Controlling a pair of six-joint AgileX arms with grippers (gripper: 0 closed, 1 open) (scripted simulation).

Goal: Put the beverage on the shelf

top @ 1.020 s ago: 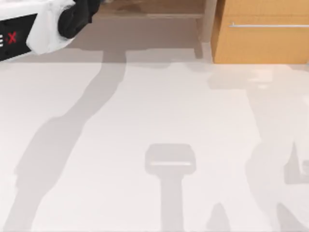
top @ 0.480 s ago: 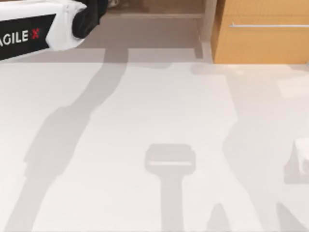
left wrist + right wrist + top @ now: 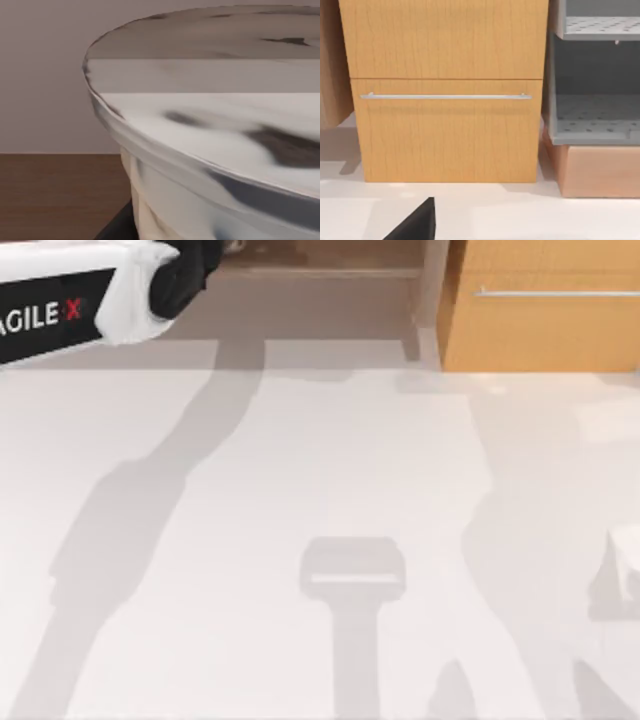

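Observation:
The beverage [image 3: 210, 130], a white container with grey marbling and a round top, sits very close in the left wrist view, over the brown board of the shelf [image 3: 55, 195]. In the top view my left arm [image 3: 60, 305] reaches from the left edge into the shelf [image 3: 320, 255] at the back, its black wrist end [image 3: 185, 275] at the shelf's opening. The shelf's pale upright end post [image 3: 432, 290] stands to the right of it. My right gripper [image 3: 417, 225] hangs low near the table's right edge, facing the orange cabinet.
An orange-wood cabinet front [image 3: 545, 320] with a silver bar handle [image 3: 445, 96] stands at the back right. Beside it the right wrist view shows a grey perforated rack [image 3: 595, 120] on a pale wooden block [image 3: 600, 170]. The white table [image 3: 320, 490] carries only shadows.
My left arm pushed farther right toward the shelf a second ago, then held still. A white part of my right arm stayed at the right edge.

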